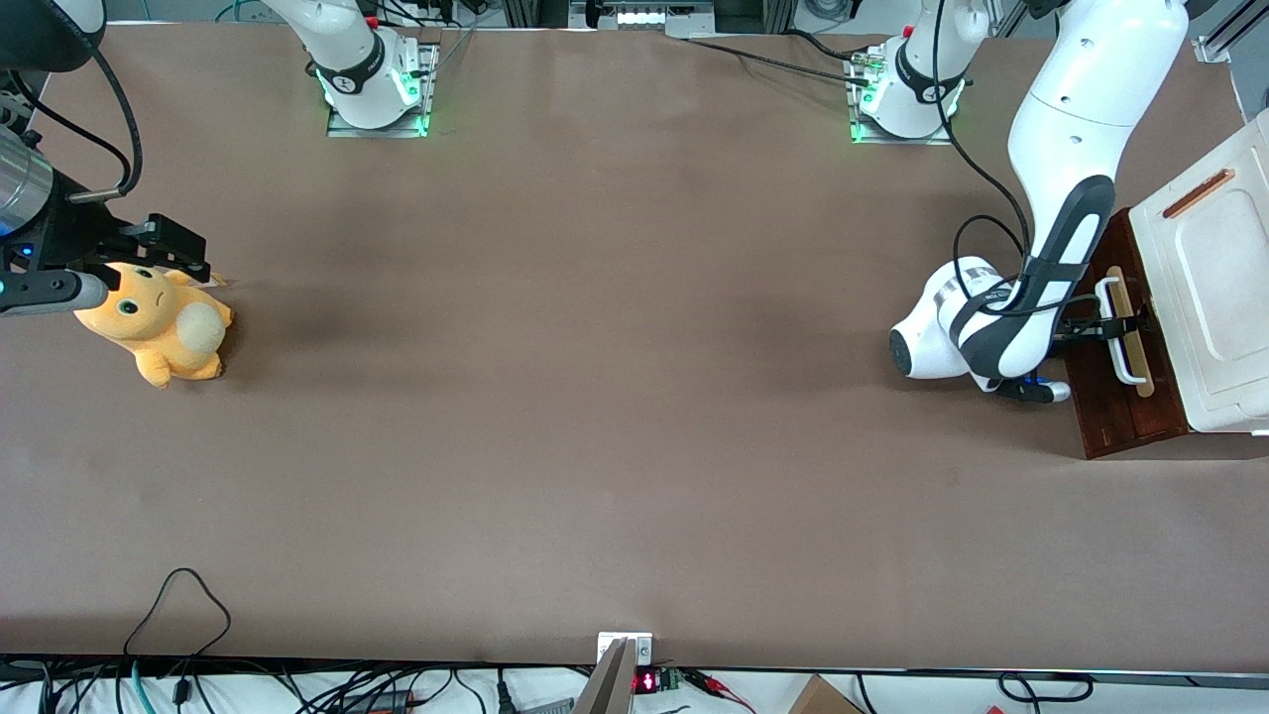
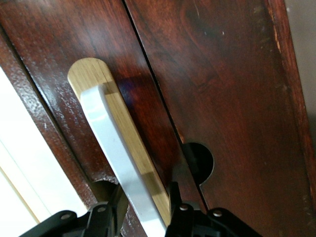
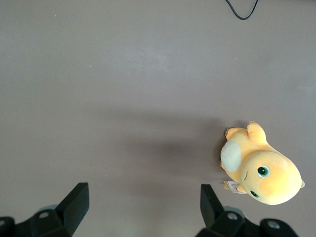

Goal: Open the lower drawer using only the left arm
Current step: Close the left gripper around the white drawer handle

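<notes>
Dark reddish wood fronted the lower drawer; your left arm had its tool pinching the white handle against it.

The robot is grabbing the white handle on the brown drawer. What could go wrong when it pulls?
The gripper straddles the white handle of the lower drawer near the middle, but the drawer might twist and stick. The fingers could slide off the smooth bar. The white cabinet might drag along the table rather than the drawer opening.
</notes>
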### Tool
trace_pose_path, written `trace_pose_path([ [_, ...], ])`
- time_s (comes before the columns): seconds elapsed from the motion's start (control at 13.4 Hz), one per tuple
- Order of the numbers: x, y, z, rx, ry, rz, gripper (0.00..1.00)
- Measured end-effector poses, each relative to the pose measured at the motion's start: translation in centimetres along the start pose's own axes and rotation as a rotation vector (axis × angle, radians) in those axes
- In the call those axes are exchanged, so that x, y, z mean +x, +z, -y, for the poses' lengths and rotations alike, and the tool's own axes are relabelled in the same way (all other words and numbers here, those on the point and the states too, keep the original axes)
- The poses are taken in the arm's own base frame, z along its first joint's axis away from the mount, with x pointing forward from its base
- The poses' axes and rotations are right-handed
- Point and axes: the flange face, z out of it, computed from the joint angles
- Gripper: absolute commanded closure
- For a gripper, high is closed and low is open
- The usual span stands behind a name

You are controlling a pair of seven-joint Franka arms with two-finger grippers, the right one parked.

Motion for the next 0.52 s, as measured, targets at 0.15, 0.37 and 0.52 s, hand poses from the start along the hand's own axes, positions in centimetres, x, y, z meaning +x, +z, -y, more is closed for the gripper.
trace_pose_path([
  [0.15,0.0,0.0,-0.01,0.0,0.0,0.0,0.67],
  [0.37,0.0,0.0,-0.01,0.0,-0.002,0.0,0.72],
  [0.52,0.0,0.0,-0.01,0.0,-0.003,0.0,0.75],
])
